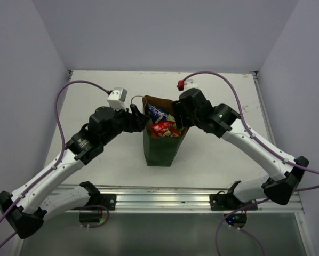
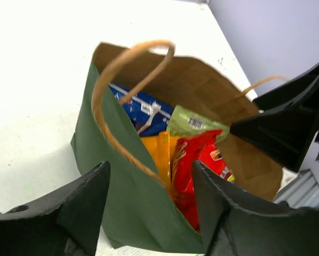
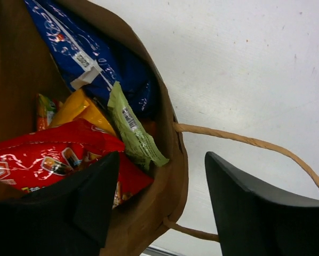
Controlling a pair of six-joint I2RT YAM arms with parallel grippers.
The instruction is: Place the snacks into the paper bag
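Snacks point(image 2: 202, 160): glossy packets; one blue-and-white, one red, one orange, one light-green.
Paper bag point(image 2: 122, 202): one, dark green, upright, holds them.
Left gripper point(image 2: 149, 168): spread.
Right gripper point(image 3: 162, 157): spread.

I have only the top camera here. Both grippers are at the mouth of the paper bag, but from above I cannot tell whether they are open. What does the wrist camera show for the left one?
Observer: The left gripper is open and holds nothing; the green wall of the paper bag shows in the gap.
Operator: And the right one?
Observer: The right gripper is open too and empty; one tan handle shows in its gap.
Operator: From above I make out only blue and red inside.
Observer: A light-green packet with a barcode also leans on the blue-and-white bag.
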